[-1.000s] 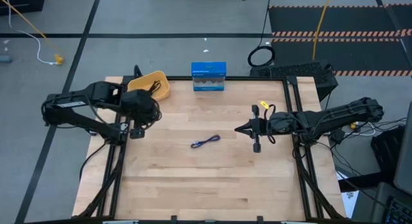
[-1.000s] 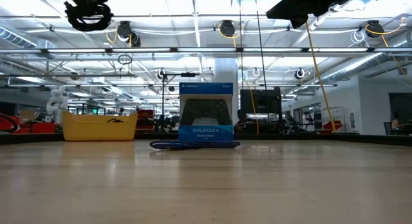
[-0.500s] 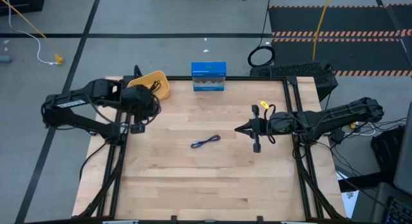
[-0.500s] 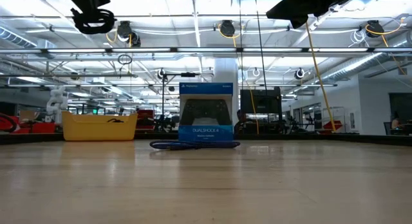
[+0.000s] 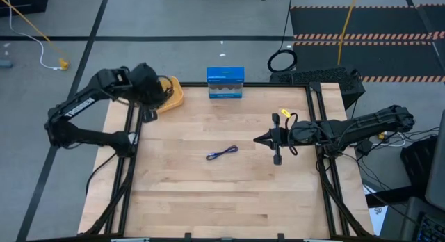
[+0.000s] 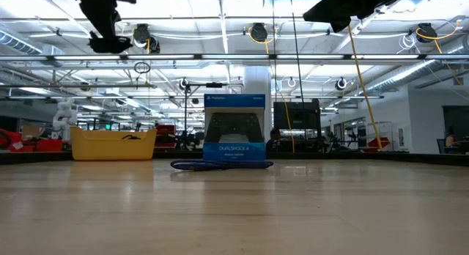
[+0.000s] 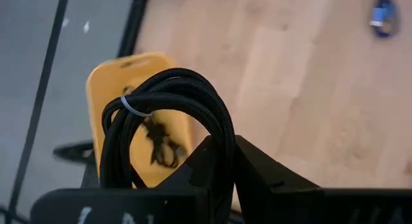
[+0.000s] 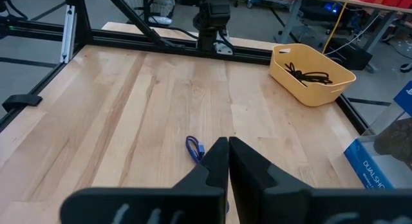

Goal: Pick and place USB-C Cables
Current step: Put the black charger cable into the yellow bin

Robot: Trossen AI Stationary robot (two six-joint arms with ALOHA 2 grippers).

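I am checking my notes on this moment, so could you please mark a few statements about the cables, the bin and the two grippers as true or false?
1. The left gripper is shut on a black cable bundle. True.
2. The yellow bin is empty. False: a black cable already lies inside it.
3. The purple-blue cable lies on the wooden table, apart from both grippers. True.
4. The right gripper holds the purple-blue cable. False: its fingers are shut on nothing and the cable lies on the table beyond them.
5. The blue box stands in the middle of the table. False: it stands at the far edge, beside the bin.
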